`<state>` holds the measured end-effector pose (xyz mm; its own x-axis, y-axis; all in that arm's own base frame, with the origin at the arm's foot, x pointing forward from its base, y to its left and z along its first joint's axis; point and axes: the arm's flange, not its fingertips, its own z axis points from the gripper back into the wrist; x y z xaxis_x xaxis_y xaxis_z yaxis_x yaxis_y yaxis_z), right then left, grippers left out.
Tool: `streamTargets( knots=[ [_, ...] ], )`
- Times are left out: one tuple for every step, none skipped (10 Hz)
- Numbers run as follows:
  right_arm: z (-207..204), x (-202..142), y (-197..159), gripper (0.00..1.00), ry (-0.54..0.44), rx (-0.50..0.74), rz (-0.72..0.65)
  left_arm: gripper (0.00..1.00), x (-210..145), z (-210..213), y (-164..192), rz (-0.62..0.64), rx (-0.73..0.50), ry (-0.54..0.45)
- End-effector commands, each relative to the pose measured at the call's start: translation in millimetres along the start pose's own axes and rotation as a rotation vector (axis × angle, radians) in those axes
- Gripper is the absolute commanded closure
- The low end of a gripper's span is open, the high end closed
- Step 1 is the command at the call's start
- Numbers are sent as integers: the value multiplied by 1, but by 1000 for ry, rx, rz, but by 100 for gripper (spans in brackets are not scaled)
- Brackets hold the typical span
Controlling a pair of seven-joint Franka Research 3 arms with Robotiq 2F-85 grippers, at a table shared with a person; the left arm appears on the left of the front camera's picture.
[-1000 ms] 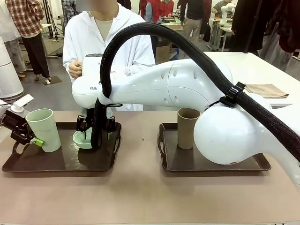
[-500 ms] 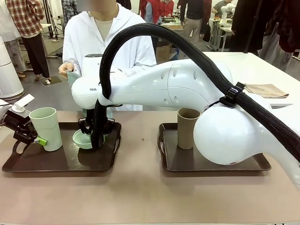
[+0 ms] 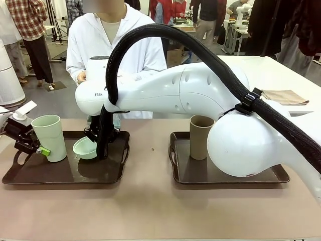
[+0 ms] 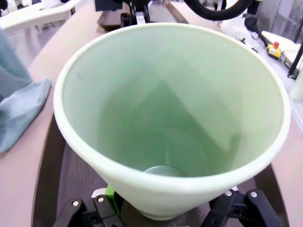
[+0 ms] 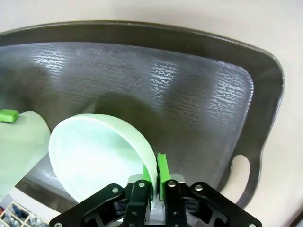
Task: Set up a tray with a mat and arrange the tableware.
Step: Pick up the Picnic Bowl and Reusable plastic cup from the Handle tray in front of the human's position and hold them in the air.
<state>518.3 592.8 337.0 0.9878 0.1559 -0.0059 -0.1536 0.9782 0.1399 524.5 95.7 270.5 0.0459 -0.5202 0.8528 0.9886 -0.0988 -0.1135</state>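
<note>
Grips the pale green cup [image 3: 48, 136] low on its wall with the left hand [image 3: 44, 150], clamped on it, holding it upright at the left end of the left tray [image 3: 65, 174]. Pinches the rim of the pale green bowl [image 5: 94, 156] with the right hand [image 5: 156, 172], pads clamped on the thin wall, holding it steeply tipped with its mouth towards the cup, near the middle of the same tray; cannot tell whether touching the tray floor or just above it. Keeps well apart from the brown cup [image 3: 200, 135] on the right tray [image 3: 230, 178]. As a judgement: may lose the bowl from so narrow a pinch on smooth plastic if swung briskly; may land it on edge and send it rolling if released while tipped; may knock bowl against cup, so near each other, and topple the tall cup if freed too soon; may drag the tray across the worktop [image 3: 150, 211] by pressing down.
</note>
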Motion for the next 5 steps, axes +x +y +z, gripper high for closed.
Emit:
streamTargets(
  knots=[
    [-9,5,3,100,-23,-41,10,77,-2,-2,-4,-24,21,17],
    [-6,4,2,100,-16,-54,-10,100,-1,0,-4,-24,24,24],
    [3,0,-1,100,4,-60,-13,100,4,4,-8,-18,26,36],
    [21,-10,-10,100,3,-56,-33,100,14,13,-14,-2,35,36],
    [44,-24,-21,100,-12,-50,-45,100,32,27,-25,-13,53,28]
  ],
)
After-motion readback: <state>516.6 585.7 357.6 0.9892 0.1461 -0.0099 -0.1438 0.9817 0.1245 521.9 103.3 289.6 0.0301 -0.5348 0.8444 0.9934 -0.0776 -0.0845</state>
